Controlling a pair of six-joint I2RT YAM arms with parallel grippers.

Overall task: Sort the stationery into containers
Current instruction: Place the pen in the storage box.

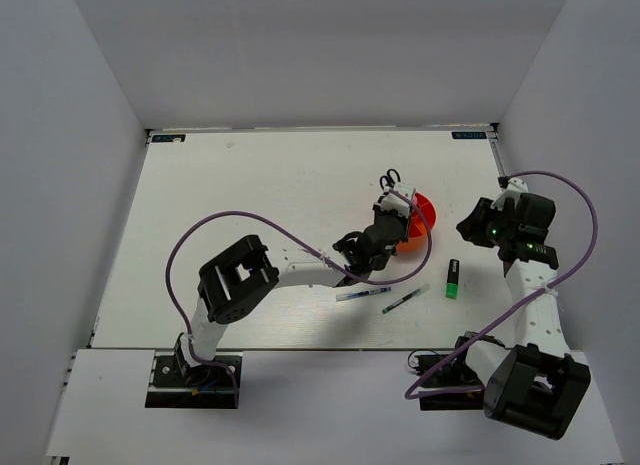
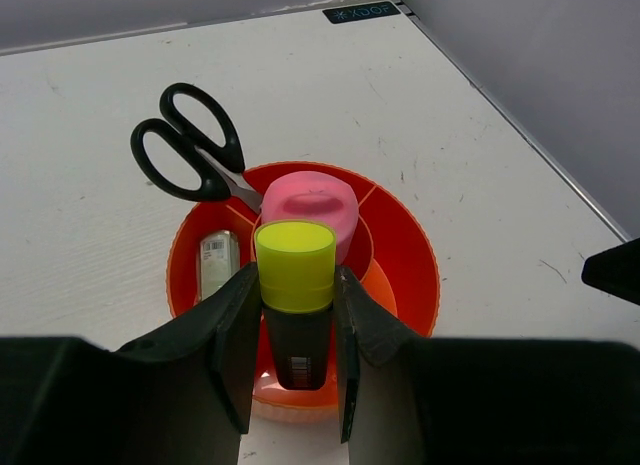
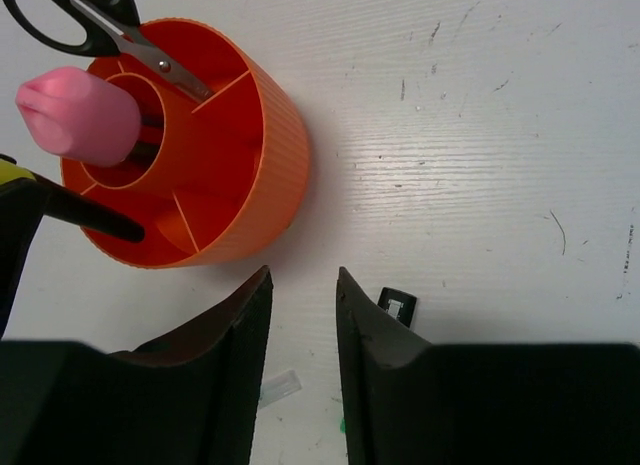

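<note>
White table [image 1: 250,185], orange-red cup [image 2: 405,260] with scissors [image 2: 185,150], pink-capped tube [image 2: 312,207], left jaws gripping yellow highlighter [image 2: 295,267], right jaws parted.

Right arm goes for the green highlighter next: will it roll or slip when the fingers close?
The green highlighter appears to lie flat, so a nudge may roll it. Its short, chunky body looks rigid and light, probably easy to pinch. Smooth plastic might slip.

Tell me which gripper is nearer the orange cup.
Left. The left gripper hangs over the cup, holding a yellow highlighter; the right gripper sits apart, off to its right.
</note>
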